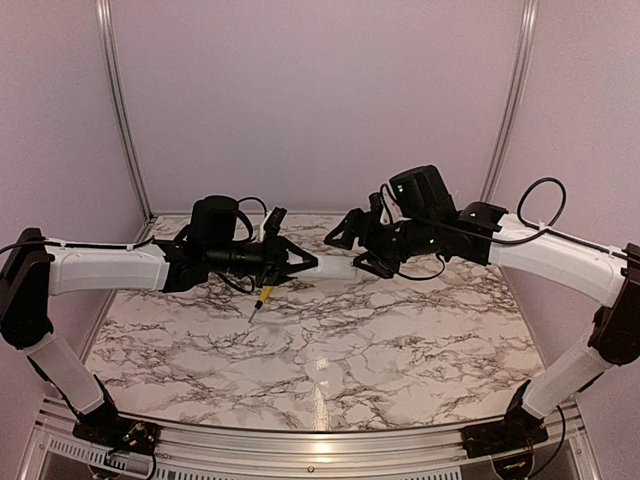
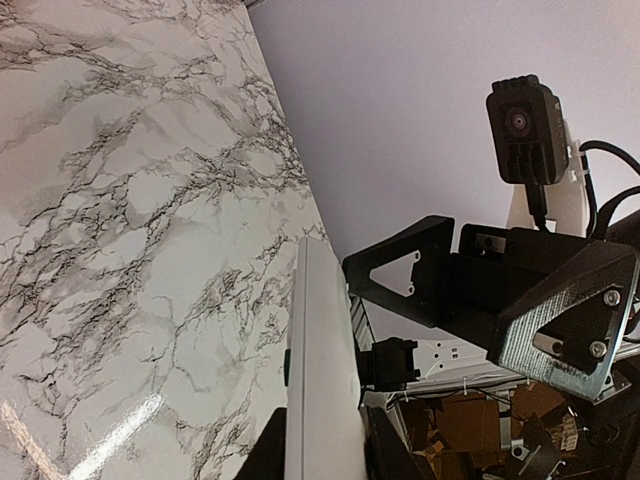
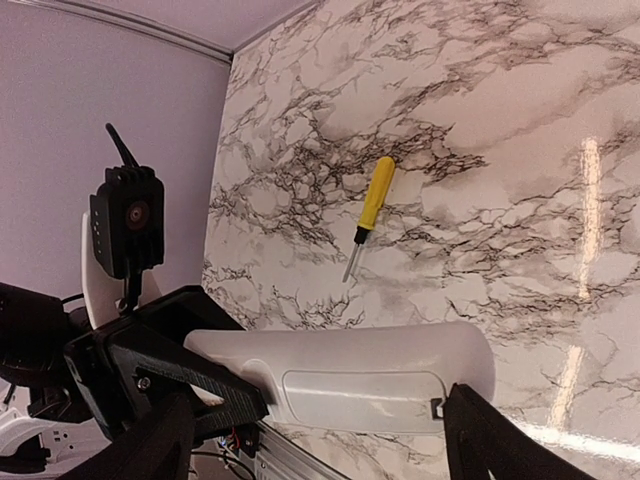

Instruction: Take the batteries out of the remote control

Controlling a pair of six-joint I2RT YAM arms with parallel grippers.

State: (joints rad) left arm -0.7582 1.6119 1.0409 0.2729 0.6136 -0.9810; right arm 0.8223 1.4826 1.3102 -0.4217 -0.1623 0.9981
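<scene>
Remote control (image 3: 340, 350) clamped in left hand (image 1: 302, 262); right hand (image 3: 320, 445) wide open, empty; battery cover (image 3: 360, 388) on, probably needs sliding off.

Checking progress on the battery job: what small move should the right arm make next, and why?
Probably bring the open right end effector to the cover and pry at its notch. The left end effector holds the remote above the table, the cover is shut, and no batteries show.
</scene>
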